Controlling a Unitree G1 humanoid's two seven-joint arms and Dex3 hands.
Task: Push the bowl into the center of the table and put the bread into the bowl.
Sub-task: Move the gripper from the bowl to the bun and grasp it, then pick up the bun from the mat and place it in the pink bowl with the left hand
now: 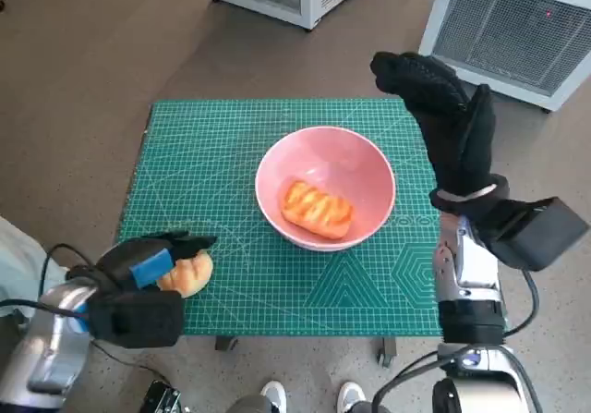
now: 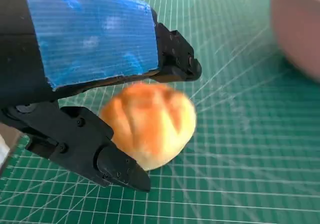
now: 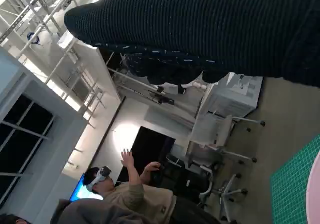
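Note:
A pink bowl (image 1: 369, 168) stands near the middle of the green cutting mat (image 1: 212, 136), with one glazed bread (image 1: 317, 208) lying inside it. A second, round bread roll (image 1: 191, 273) sits on the mat near the front left corner. My left hand (image 1: 148, 279) is wrapped around this roll (image 2: 150, 124); in the left wrist view the fingers (image 2: 172, 58) lie over its top and the thumb (image 2: 100, 154) presses its lower side. The bowl's wall (image 2: 300, 28) shows blurred beyond the roll. My right hand (image 1: 452, 127) is raised over the table's right edge, fingers together, holding nothing.
White ventilated cabinets (image 1: 517, 25) stand on the floor behind the table. A person's white shoes (image 1: 309, 396) show at the front edge. In the right wrist view a person (image 3: 125, 194) wearing a headset sits under the glove (image 3: 210, 28).

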